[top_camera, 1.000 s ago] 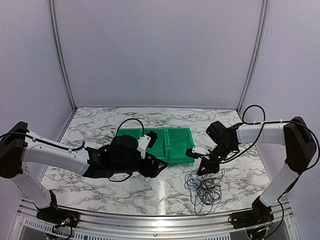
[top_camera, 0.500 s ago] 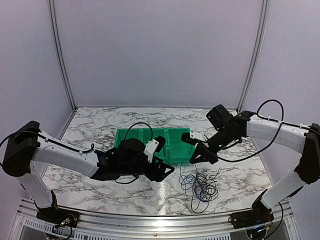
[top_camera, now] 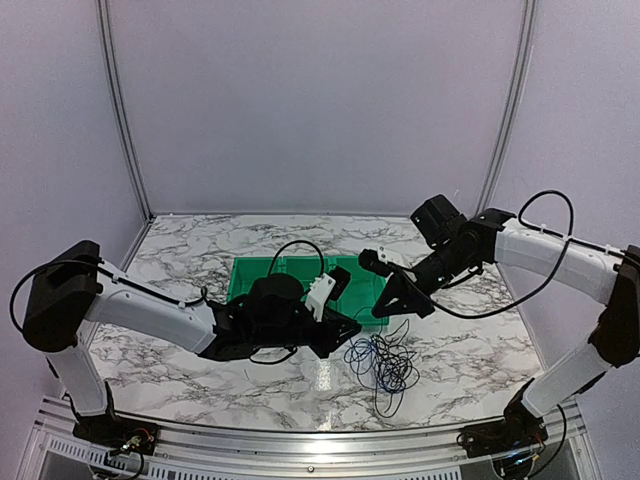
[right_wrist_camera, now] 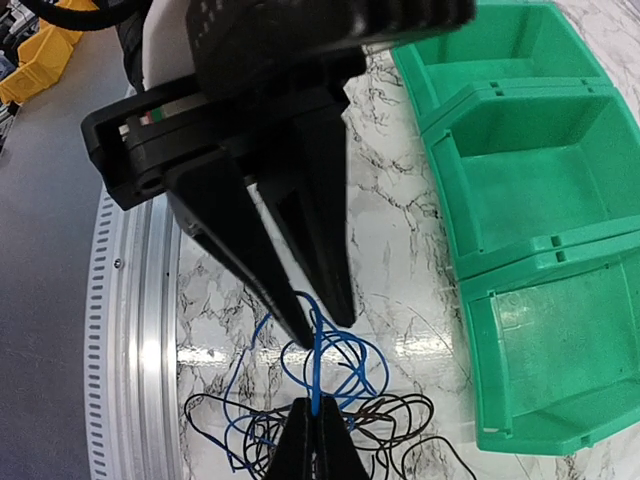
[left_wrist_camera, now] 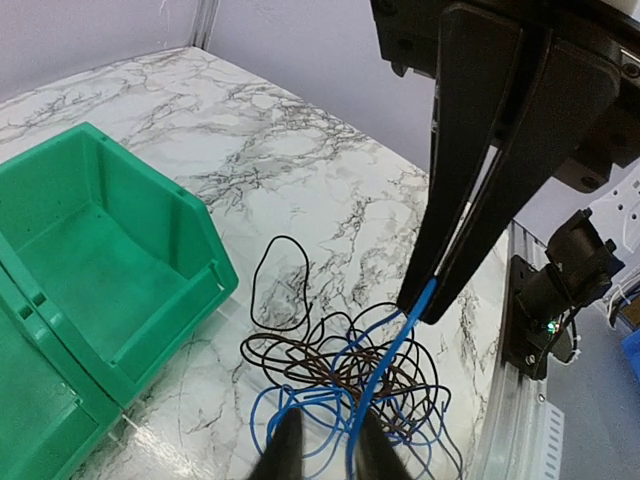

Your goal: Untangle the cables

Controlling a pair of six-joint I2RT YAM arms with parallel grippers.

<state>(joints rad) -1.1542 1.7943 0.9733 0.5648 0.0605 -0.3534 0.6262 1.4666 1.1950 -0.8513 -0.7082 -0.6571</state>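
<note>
The cables (top_camera: pixel 381 364) lie in a loose tangle of thin black, brown and blue cords on the marble, just right of centre near the front. My right gripper (top_camera: pixel 388 314) hangs above the tangle, shut on the blue cable (right_wrist_camera: pixel 316 372), which rises taut from the pile. The left wrist view shows those shut tips (left_wrist_camera: pixel 424 300) pinching the blue cable (left_wrist_camera: pixel 395 345). My left gripper (top_camera: pixel 350 328) reaches in from the left, raised above the tangle. Its two fingers (right_wrist_camera: pixel 296 322) sit either side of the same blue strand, closed in on it. In its own view the left gripper (left_wrist_camera: pixel 328 448) is blurred, above the cables (left_wrist_camera: pixel 330 370).
A green bin (top_camera: pixel 258 276) with several compartments sits behind both grippers; it is also seen at left in the left wrist view as the green bin (left_wrist_camera: pixel 100 250). The aluminium front rail (top_camera: pixel 300 442) runs close to the tangle. The right arm's base (left_wrist_camera: pixel 560 285) stands by that rail.
The left gripper has moved right to the tangle and closed around the blue strand. The right gripper has lifted and drawn back with the blue cable, dragging the tangle slightly left.
</note>
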